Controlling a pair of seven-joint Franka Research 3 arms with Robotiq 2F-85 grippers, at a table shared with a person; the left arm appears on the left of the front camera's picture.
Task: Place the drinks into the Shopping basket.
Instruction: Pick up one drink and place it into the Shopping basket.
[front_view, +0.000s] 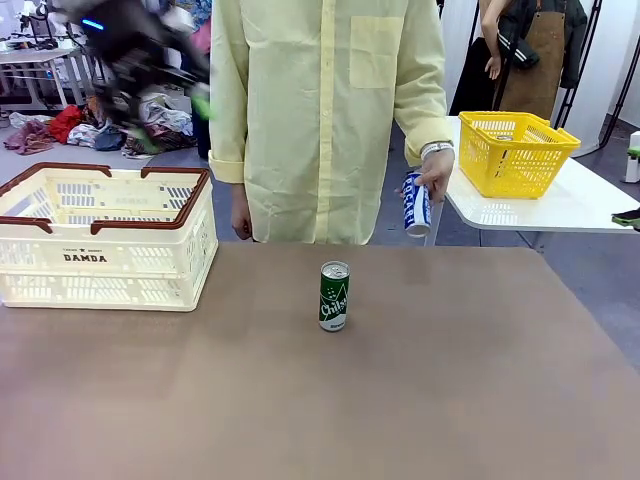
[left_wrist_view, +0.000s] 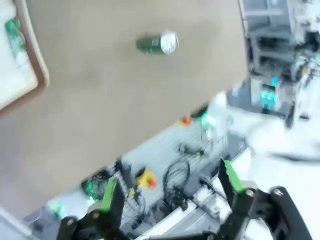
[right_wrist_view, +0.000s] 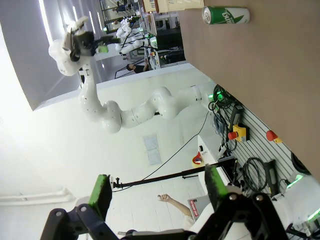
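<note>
Jaws of both grippers stood fully apart with nothing between them. Left gripper (left_wrist_view: 167, 180) hung high above the large cream-white slotted plastic Shopping basket (front_view: 100, 262) with brown rim and handles, its arm a blur in the front view. Right gripper (right_wrist_view: 157, 177) was also raised, well off the brown table (front_view: 470, 390).

Slim green drink can (front_view: 334, 296) stood upright on the table, right of the basket and well apart from it, nothing touching it. Slim blue drink can (front_view: 416, 204) was farther right of the basket, past the table's far edge, hanging tilted from the person's hand (front_view: 437, 178). A yellow plastic basket (front_view: 515, 150) sat farther right again on a white side table.

Handling, judged:
- Thin metal wall, smooth printed skin: likely slick against the pads, and it may dent under a hard squeeze.
- Tall and narrow: apt to tip if nudged at the top before the pads meet.
- Probably sealed and full, so moderately heavy; cannot confirm.
- Best hold: pads across the round body near mid-height, one on each side.

Look of the green can: dark green, white lettering down its side, plain silver top.
</note>
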